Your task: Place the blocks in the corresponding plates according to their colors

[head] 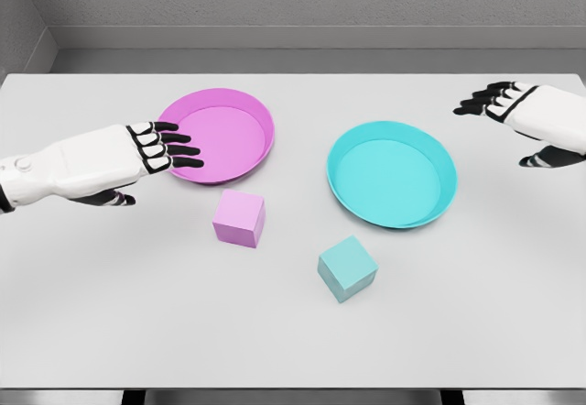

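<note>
Both hands are spread and hold nothing: left hand (151, 151) overlapping the pink plate (240, 119), right hand (522, 116) apart.

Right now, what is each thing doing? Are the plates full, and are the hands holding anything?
pink plate: empty
cyan plate: empty
pink block: on the table, outside its plate
cyan block: on the table, outside its plate
left hand: open, holding nothing
right hand: open, holding nothing
</note>
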Motion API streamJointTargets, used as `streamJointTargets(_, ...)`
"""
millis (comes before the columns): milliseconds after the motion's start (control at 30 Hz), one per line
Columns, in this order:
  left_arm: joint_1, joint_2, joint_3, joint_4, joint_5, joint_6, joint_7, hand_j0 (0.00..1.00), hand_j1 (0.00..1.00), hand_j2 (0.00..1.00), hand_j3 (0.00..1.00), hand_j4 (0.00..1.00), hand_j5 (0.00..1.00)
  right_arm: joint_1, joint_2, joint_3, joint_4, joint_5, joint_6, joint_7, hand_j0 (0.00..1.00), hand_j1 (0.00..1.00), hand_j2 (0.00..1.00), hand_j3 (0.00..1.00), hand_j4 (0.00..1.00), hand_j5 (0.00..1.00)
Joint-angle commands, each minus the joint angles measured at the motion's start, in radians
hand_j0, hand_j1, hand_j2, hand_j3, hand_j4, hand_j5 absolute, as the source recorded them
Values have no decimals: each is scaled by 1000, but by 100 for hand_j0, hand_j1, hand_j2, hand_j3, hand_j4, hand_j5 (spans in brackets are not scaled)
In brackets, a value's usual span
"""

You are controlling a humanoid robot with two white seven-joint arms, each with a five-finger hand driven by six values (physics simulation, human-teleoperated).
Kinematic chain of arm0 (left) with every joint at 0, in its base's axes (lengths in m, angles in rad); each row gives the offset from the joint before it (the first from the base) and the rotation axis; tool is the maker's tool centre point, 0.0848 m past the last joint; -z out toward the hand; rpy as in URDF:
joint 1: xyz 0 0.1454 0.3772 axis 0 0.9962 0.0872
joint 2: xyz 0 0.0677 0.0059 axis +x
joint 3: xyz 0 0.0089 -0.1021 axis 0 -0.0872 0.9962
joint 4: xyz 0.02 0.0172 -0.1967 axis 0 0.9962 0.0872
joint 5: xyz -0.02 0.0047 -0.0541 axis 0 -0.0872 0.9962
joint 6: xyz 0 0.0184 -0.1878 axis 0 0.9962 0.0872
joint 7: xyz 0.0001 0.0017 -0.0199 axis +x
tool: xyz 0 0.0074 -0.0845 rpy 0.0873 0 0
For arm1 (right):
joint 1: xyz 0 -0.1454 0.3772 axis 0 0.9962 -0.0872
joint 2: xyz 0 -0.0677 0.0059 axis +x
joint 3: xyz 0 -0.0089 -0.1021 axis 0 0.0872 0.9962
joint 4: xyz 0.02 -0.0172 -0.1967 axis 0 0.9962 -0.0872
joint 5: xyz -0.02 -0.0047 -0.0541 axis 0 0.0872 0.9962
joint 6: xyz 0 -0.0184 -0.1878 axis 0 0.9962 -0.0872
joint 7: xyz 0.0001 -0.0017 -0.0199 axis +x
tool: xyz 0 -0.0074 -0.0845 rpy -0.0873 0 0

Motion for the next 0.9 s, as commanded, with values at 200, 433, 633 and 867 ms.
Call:
streamJointTargets(200,-74,-71,-19,-5,10,0,-296,100,100,100,100,100,100,-5,2,-3,-6,0,3,4,100,100,100,100,100,100)
streamJointTargets(433,-109,-164,-16,-33,-96,0,-369,100,100,100,100,100,100,15,72,160,-125,15,3,63,100,100,100,100,100,100)
streamJointTargets(633,-141,-280,-18,-33,-96,0,-377,100,100,100,100,100,100,-94,69,411,-154,29,3,63,100,100,100,100,100,100)
streamJointTargets(867,-143,-309,-50,-30,-104,0,-444,100,100,100,100,100,100,-112,91,523,-164,30,3,63,100,100,100,100,100,100)
